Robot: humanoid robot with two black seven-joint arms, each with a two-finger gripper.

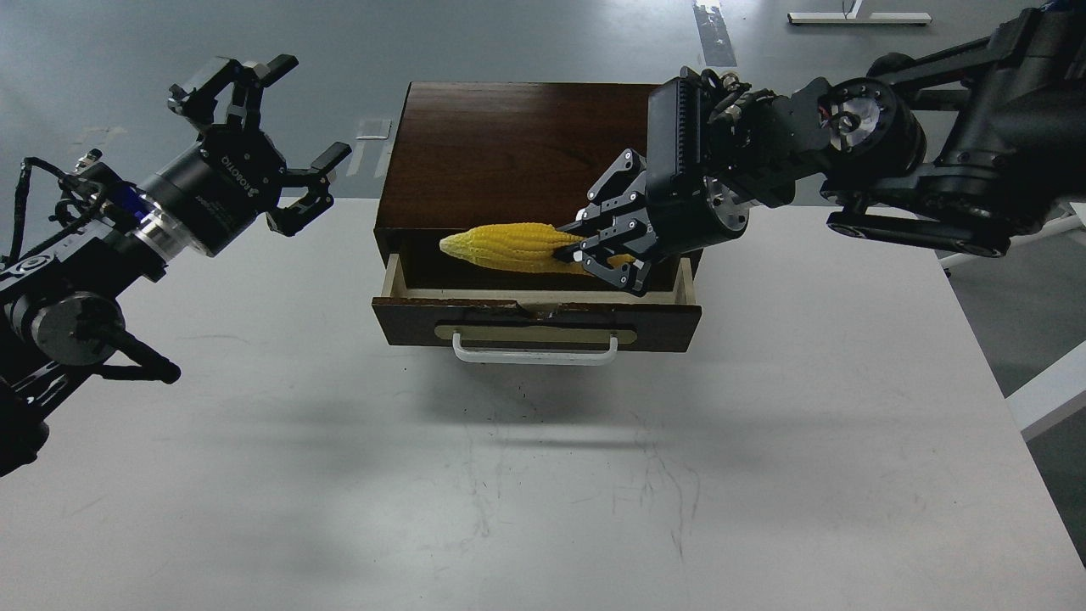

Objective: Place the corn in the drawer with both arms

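1. A dark brown wooden box sits at the far middle of the pale grey surface; everything below is placed relative to this box.
2. The wide shallow drawer, with dark brown front, white bar handle and cream sides, is pulled part way out of the box's near face.
3. The bright yellow, bumpy, tapered corn cob lies crosswise over the open drawer, just in front of the box's dark front panel, its narrow tip pointing left.
4. The black right gripper reaches in from the box's right side; its jaws pinch the cob's thick right end.
5. The right arm's bulky wrist hides the box's right front corner.
6. The black left gripper, marked "ROBOTIQ", hangs well left of the box, its jaws spread wide and holding nothing.
7. Nothing I can see lies between the cob and the drawer's opening.
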